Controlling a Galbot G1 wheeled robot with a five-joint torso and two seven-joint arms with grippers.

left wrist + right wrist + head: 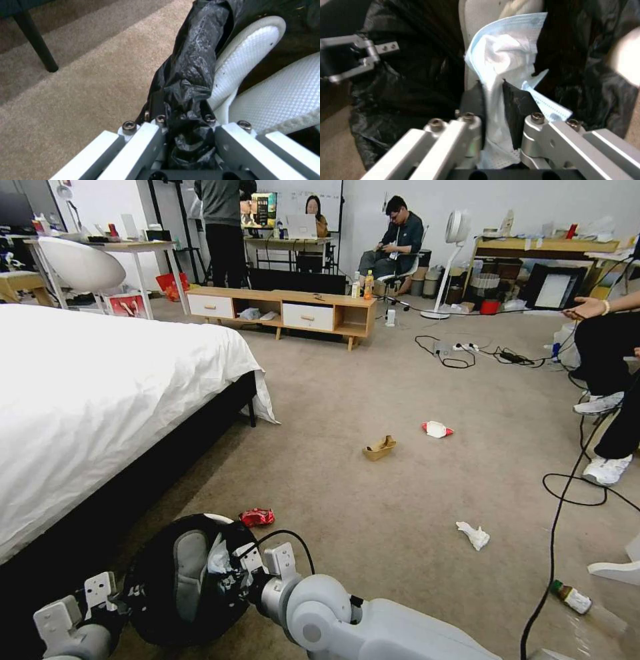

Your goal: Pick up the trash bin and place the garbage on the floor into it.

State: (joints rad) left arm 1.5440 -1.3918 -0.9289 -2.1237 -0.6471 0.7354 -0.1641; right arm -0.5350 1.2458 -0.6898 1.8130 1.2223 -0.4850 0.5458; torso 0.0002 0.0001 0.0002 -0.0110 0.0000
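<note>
Only the left jaws are clamped: the left gripper (181, 130) pinches the trash bin (177, 580) by its black bag, and the right gripper (493, 105) is releasing a pale blue wad (501, 50) over the bin's mouth. Held low beside the bed (100, 400), the bin tilts, mouth facing the robot. Beige floor (373, 513) beyond carries a red wrapper (257, 517), cardboard (379, 448) and tissue (474, 535).

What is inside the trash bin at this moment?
Inside the trash bin: its grey flap and the right pincer, opening on a pale blue wad. The black bag, gripped by the left pincer, hides the bottom.
</note>
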